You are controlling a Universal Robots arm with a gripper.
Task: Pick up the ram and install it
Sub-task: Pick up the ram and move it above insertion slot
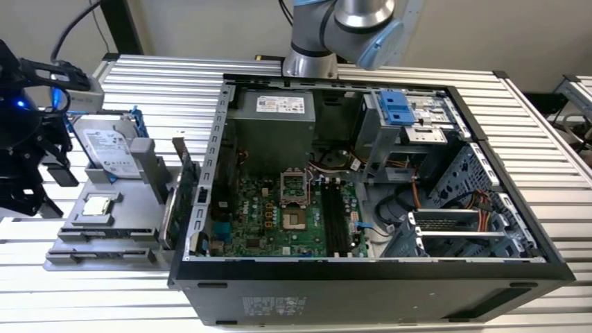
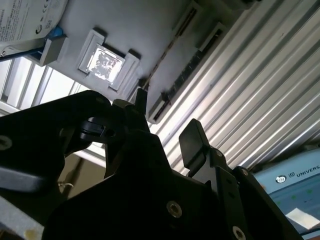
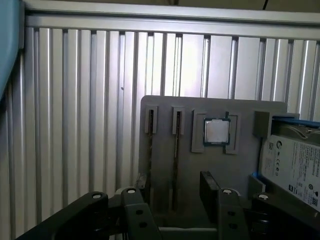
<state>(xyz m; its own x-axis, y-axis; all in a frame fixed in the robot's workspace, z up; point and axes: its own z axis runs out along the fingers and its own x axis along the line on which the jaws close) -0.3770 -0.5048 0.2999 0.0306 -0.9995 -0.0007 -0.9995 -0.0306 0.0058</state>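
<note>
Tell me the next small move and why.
Probably ease the gripper down over the ram. Its fingers are open and empty, and in the first wrist view they stand either side of the ram's line, apart from it; the ram stands on edge in its holder slot.

Setting: robotics lab. Ribbed aluminium table [image 1: 518, 125], opened computer case [image 1: 370, 284], grey parts holder [image 1: 102, 236], robot arm [image 1: 342, 28].

ribbed metal table [image 1: 536, 139], matt grey plastic holder [image 3: 186, 170], shiny processor chip [image 3: 216, 131]
</note>
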